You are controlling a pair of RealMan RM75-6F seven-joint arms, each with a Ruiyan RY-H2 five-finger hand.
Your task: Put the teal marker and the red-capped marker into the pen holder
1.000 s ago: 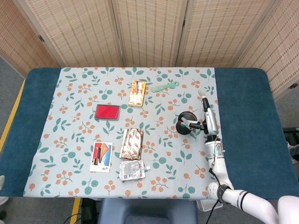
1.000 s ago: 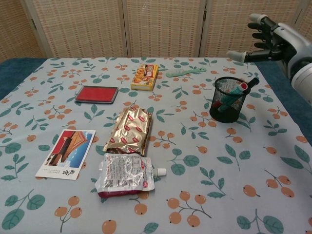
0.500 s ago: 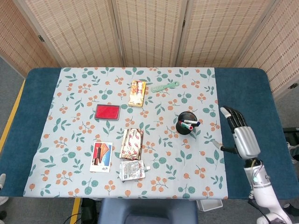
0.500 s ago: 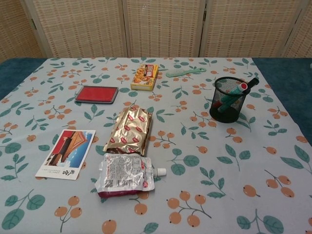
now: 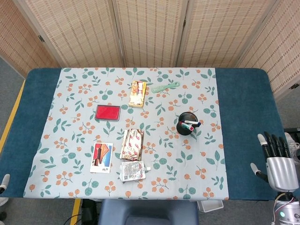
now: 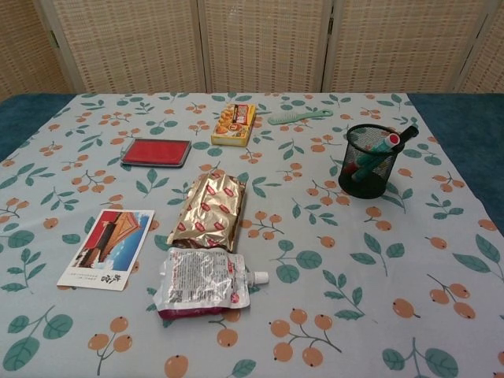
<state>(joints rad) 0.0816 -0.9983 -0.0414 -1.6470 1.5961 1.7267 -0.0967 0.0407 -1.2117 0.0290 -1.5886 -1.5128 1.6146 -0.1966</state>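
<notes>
Both markers stand in the holder (image 5: 188,123) in the head view, and the right hand (image 5: 277,159), released with fingers spread, has pulled back from beside it to the near right edge of the surface (image 5: 243,117), so the task looks done. Chest view: teal marker (image 6: 370,157) and red-capped marker (image 6: 400,137) lean inside the holder with neither hand showing, leaving open cloth all around it.

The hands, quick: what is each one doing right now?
Left hand: barely in view, cannot be told.
Right hand: open, fingers apart, holding nothing.
</notes>
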